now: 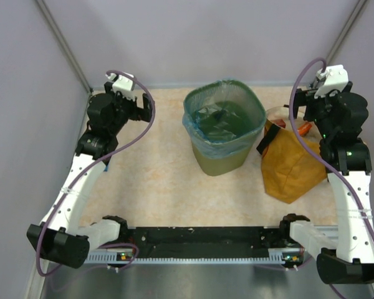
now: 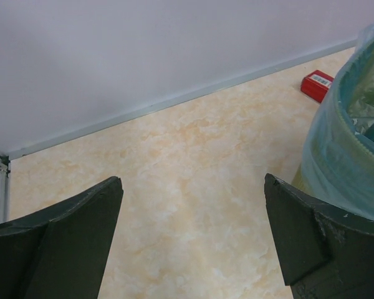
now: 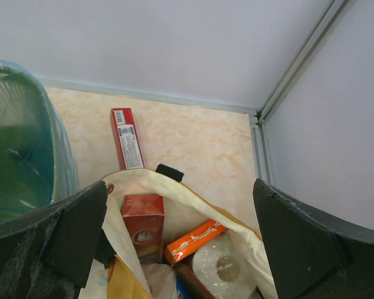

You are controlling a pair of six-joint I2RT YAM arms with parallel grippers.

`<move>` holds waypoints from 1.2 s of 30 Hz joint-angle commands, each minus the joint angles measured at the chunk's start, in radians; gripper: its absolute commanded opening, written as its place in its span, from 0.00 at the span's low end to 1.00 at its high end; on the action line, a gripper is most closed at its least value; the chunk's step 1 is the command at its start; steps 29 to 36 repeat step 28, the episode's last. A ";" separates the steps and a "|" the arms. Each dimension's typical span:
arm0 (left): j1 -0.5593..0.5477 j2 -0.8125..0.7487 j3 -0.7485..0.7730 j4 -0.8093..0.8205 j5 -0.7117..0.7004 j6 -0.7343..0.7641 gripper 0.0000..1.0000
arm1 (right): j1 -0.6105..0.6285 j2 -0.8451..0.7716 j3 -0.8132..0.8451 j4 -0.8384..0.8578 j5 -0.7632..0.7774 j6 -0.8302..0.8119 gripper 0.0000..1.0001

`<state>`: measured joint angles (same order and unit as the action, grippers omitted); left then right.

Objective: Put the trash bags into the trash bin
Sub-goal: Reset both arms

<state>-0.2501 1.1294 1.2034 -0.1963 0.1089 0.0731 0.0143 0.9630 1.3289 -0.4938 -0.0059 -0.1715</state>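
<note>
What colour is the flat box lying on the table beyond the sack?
Red, with a white barcode label; the box shows best in the right wrist view.

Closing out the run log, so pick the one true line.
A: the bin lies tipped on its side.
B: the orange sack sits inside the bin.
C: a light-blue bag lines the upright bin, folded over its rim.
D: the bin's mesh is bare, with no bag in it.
C: the light-blue bag lines the upright bin, its edge turned over the rim, and the orange sack stands beside the bin, not in it.
</note>
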 commanded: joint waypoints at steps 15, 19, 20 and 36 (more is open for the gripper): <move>0.014 -0.031 -0.041 0.135 0.014 -0.035 0.99 | -0.004 -0.014 -0.037 0.080 0.058 0.007 0.99; 0.014 -0.025 -0.041 0.141 0.025 -0.045 0.99 | -0.004 -0.015 -0.043 0.083 0.061 0.006 0.99; 0.014 -0.023 -0.041 0.144 0.026 -0.047 0.99 | -0.004 -0.014 -0.045 0.081 0.061 0.006 0.99; 0.014 -0.019 -0.042 0.147 0.032 -0.053 0.99 | -0.004 -0.007 -0.050 0.086 0.043 0.004 0.99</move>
